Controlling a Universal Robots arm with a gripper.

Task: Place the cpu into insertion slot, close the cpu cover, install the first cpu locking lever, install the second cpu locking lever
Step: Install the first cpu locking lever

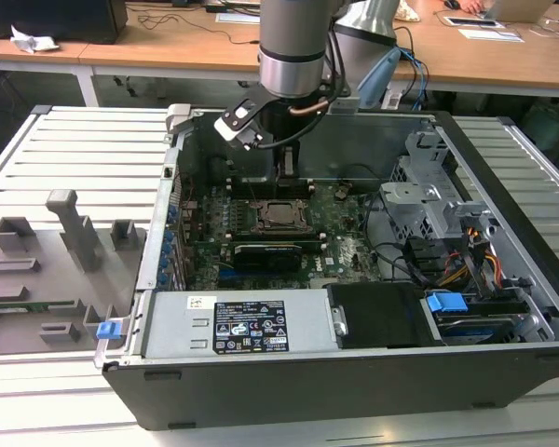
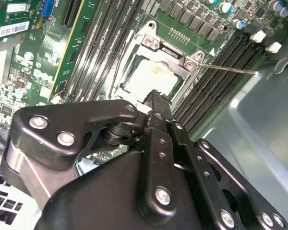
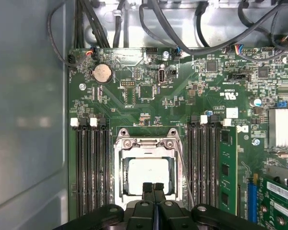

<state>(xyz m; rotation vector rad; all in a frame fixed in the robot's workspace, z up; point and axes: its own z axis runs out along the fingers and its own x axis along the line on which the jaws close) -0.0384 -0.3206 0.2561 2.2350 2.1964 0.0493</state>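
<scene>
**Item: cpu [image 3: 148, 175].** Small flat square chip with a pale metal top. It is seated in the insertion slot [image 3: 116, 184] on the green motherboard [image 3: 149, 91], inside the open computer case [image 1: 503, 354], between two banks of long black memory slots [image 3: 91, 163].

**Handling (judged):** Light and rigid. Its smooth top likely gives poor purchase, and its contact face is fragile. Take it by two opposite edges only, and do not press down on the middle.

**Item: cpu cover [image 3: 146, 152].** Thin silver frame that appears to lie flat over the chip, whose top shows through the window.

**Handling (judged):** Stiff sheet metal, hinged. Best pushed at the free edge rather than gripped.

**Item: locking lever [image 2: 230, 70].** Slim wire rod that juts out sideways from a socket corner across the memory slots, so it looks unlatched.

**Handling (judged):** Springy and narrow, prone to slipping off a fingertip. Bear on it near the free end.

**Item: pincer [image 3: 153, 188].** The fingers are pressed together with nothing between them. It hangs well above the socket, clear of the cover, and touches nothing.
</scene>
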